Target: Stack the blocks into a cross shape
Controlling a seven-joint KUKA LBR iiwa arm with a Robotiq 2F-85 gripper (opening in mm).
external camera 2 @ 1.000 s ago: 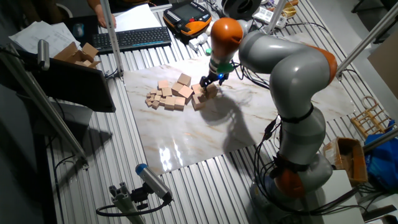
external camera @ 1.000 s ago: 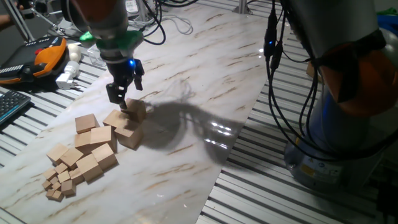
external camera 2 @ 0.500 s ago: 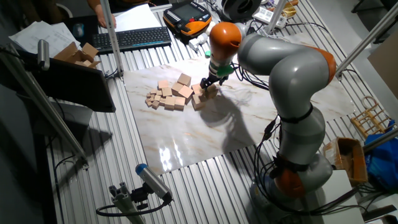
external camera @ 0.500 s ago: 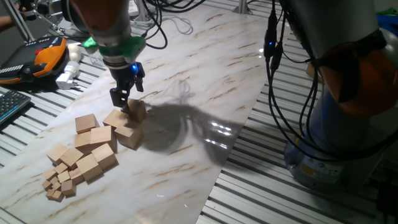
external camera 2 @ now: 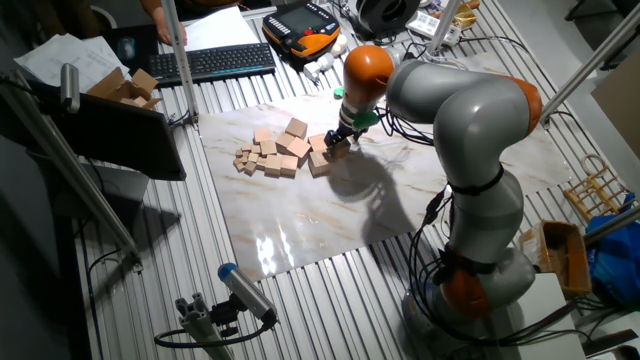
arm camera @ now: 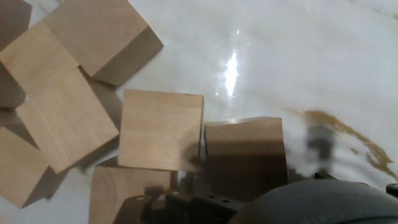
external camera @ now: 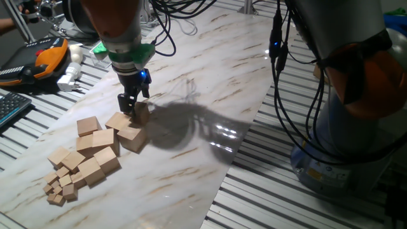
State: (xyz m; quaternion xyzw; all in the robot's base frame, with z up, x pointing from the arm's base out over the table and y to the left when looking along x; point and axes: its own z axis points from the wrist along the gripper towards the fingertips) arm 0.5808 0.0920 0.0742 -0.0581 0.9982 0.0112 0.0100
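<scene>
I read this as early going; no cross yet; blocks (external camera: 95,149) lie clustered on the marble table (external camera: 210,83), a few touching at the right; gripper (external camera: 130,109) down among them, fingers' state I cannot tell.

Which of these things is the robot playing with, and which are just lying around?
For the job:
big wooden blocks
gripper, down at the blocks

Just lying about:
tiny wooden cubes
keyboard
orange and black handset
papers
</scene>
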